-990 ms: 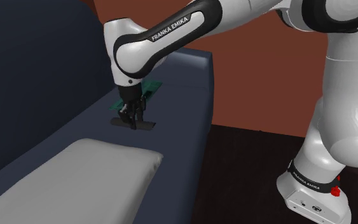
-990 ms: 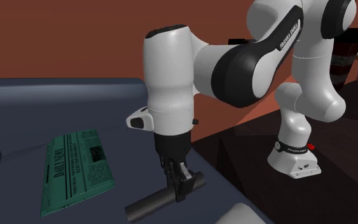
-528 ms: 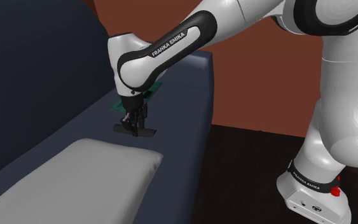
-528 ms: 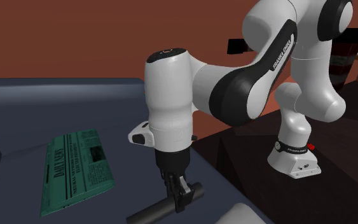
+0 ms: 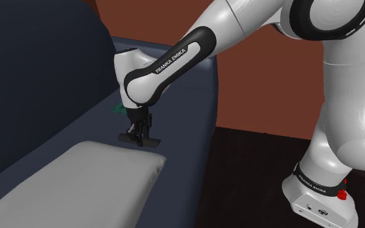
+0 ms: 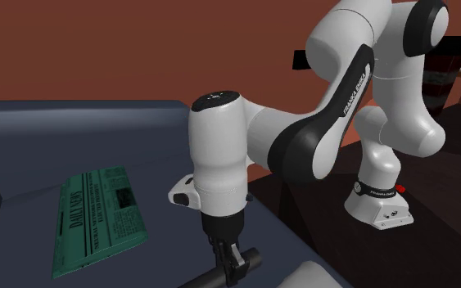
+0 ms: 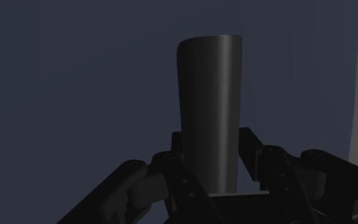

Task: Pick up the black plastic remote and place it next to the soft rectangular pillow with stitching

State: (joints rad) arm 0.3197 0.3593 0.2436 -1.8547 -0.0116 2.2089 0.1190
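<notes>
Black and drawn as a plain dark bar, the remote [image 7: 209,108] is sitting crosswise between the fingers of the gripper [image 5: 138,133], which are pressing against its sides and clasping it. The white arm [image 5: 174,55] is reaching down from the shoulder view's upper right, the gripper pointing straight down over the seat of the dark blue sofa [image 5: 38,84]. The remote is hanging low over the seat, just beside one corner of the pale grey pillow [image 5: 77,181]. Whether it is touching the seat cannot be determined. A green newspaper [image 6: 97,217] is lying flat on the seat, apart from the gripper, on the second exterior view's left.
</notes>
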